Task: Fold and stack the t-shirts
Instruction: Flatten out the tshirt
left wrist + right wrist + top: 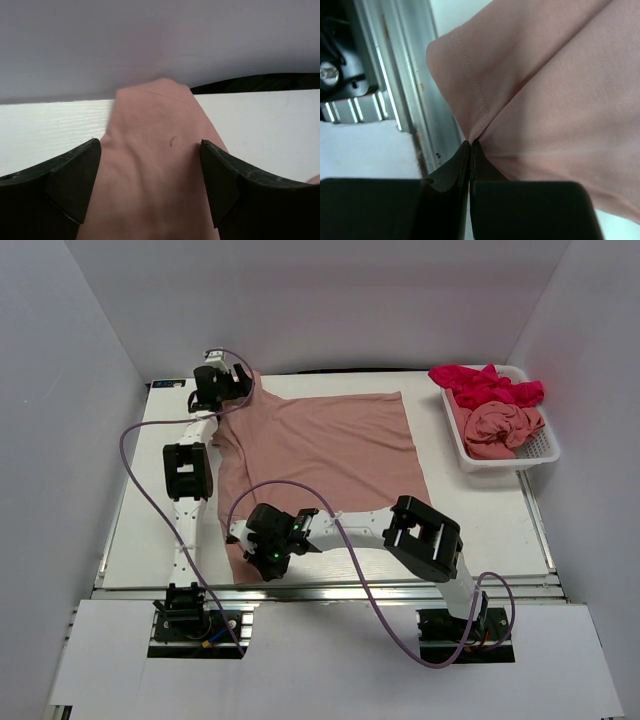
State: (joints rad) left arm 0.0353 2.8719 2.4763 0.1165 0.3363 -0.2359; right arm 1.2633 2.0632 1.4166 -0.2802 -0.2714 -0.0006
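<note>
Pinching: right gripper [471, 146] is clamping pink shirt [330, 445] at its near-left hem corner.
Left gripper [150, 150]: jaws are standing apart, straddling its far-left corner.
Pink shirt: is lying spread on table [140, 520].
Basket [505, 463]: is holding red shirt [485, 383] and bunched shirt [500, 428], far right.

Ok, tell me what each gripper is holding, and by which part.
The right gripper is shut on the salmon-pink t-shirt, pinching its stitched hem at the near-left corner. The left gripper stands open over the shirt's far end, holding nothing.
</note>
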